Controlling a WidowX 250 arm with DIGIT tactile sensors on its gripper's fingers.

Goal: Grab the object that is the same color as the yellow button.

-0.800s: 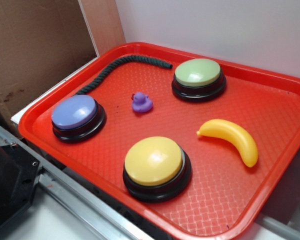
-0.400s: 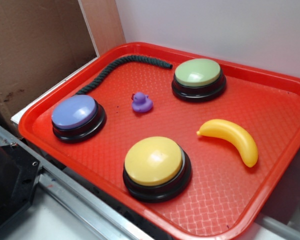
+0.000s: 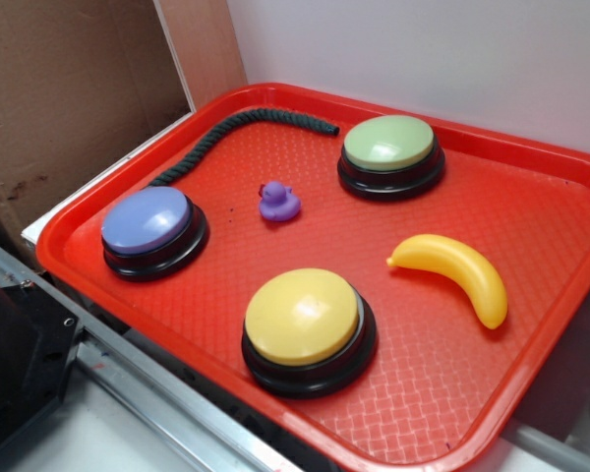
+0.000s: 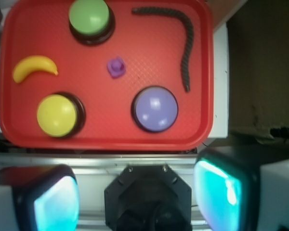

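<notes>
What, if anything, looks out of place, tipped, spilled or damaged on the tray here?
Nothing stands out. The three buttons sit upright on the red tray, the banana lies flat near the yellow button, the purple duck stands upright, and the dark rope lies loose along the far edge.

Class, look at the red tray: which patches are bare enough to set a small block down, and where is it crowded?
Bare patches on the red tray: the corner beyond the banana and green button, and the strip in front of the banana. Tightest: around the purple duck, between the rope, purple button and yellow button.
</notes>
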